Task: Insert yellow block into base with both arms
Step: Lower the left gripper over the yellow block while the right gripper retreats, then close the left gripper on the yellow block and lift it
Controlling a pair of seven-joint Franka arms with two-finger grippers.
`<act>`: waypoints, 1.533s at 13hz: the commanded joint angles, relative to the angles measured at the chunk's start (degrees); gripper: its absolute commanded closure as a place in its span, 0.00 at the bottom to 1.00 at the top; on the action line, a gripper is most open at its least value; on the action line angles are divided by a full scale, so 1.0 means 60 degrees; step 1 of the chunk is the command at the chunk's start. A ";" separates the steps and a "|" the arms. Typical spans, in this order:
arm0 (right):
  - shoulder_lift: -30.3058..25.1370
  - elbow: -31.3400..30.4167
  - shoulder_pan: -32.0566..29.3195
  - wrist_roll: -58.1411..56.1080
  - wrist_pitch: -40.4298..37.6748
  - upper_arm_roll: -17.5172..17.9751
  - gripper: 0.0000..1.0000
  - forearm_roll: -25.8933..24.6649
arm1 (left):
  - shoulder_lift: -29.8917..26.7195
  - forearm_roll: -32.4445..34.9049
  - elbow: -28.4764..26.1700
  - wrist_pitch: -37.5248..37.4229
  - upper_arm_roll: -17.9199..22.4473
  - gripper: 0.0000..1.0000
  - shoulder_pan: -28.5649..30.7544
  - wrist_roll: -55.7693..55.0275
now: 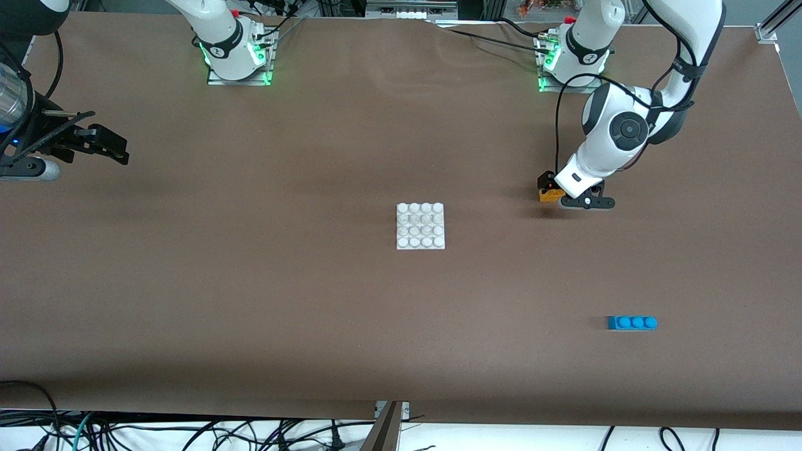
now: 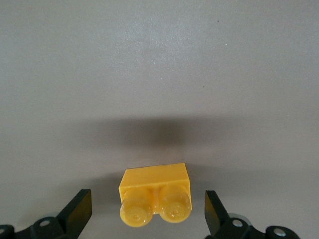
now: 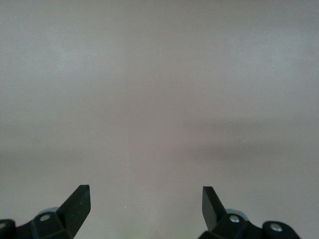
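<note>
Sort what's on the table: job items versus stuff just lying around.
Job:
- yellow block, on the table between the open left claw fingers
- base, mid-table
- right claw, open, waiting over bare table

Lying about:
- blue brick

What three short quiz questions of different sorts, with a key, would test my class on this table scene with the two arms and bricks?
1. True or false: the left claw has already closed on the yellow block.
2. Which lies nearest the front camera? A) white base B) blue brick C) yellow block
3. Fill in: the right claw is open over bare ____.

Key:
1. False; its fingers stand open on either side of the block, apart from it.
2. B
3. table
</note>
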 commanded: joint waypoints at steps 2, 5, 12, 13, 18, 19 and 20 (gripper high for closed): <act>0.0090 0.0212 -0.0098 0.0169 -0.0256 -0.0015 0.01 -0.0070 | 0.0168 0.0245 -0.0111 0.0302 -0.0054 0.00 0.0038 -0.0239; 0.0222 0.0211 -0.0098 0.0199 -0.0212 -0.0279 0.01 0.0018 | 0.0168 0.0245 -0.0213 0.0302 -0.0054 0.01 0.0038 -0.0239; 0.0222 0.0211 -0.0098 0.0199 -0.0183 -0.0279 0.01 0.0018 | 0.0154 0.0245 -0.0199 0.0288 -0.0054 0.60 0.0038 -0.0370; 0.0222 0.0211 -0.0098 0.0199 -0.0183 -0.0279 0.01 0.0018 | 0.0125 0.0245 -0.0185 0.0244 -0.0069 0.61 0.0038 -0.0472; 0.0222 0.0211 -0.0098 0.0199 -0.0168 -0.0279 0.01 0.0018 | -0.0315 0.0245 0.0341 -0.0720 -0.0362 0.63 0.0023 -0.0708; 0.0222 0.0211 -0.0098 0.0199 -0.0168 -0.0279 0.01 0.0018 | -0.0330 0.0245 0.0734 -0.1158 -0.0492 0.63 0.0023 -0.0722; 0.0222 0.0211 -0.0098 0.0184 -0.0168 -0.0279 0.01 0.0018 | -0.0301 0.0245 0.1231 -0.1815 -0.0624 0.61 0.0023 -0.0722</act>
